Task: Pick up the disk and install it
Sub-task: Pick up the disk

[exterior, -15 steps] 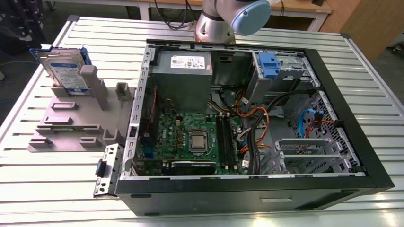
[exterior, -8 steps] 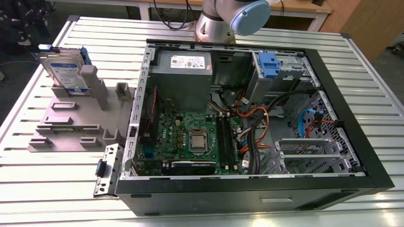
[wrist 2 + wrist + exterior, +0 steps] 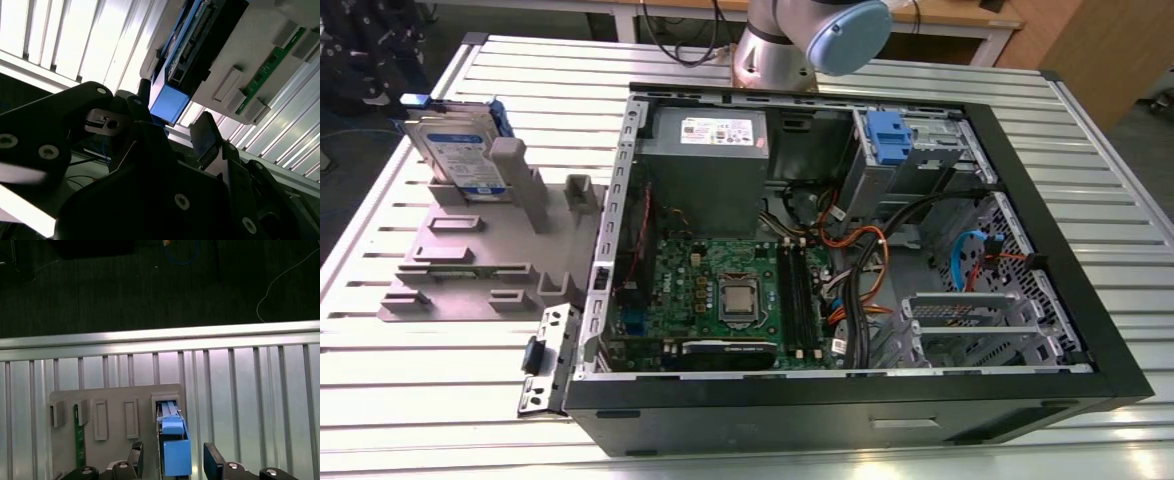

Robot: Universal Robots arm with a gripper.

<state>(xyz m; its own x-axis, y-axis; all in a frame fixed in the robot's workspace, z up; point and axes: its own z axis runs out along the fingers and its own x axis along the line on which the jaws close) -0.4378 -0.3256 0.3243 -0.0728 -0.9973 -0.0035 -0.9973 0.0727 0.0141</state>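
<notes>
The disk [image 3: 458,150] stands on edge in a slot of a grey holder [image 3: 467,255], to the exterior view's left of the open computer case [image 3: 854,420]; its labelled face shows in the exterior view, with the blue frame along its upper edge. In the first wrist view the gripper [image 3: 173,450] has its fingers spread wide with nothing between them but the blue end of the frame; whether they touch it cannot be told.

The disk looks stiff and fairly heavy for its size; its metal faces are probably slick, and it would take a knock badly. The plastic frame may flex a little, so the firmest hold is likely across the two flat faces near the upper edge, square to the slot so it lifts out without binding.

The table [image 3: 427,400] is ridged metal slats, hard and unforgiving; a dark floor [image 3: 150,285] lies beyond its edge, with cables on it.
</notes>
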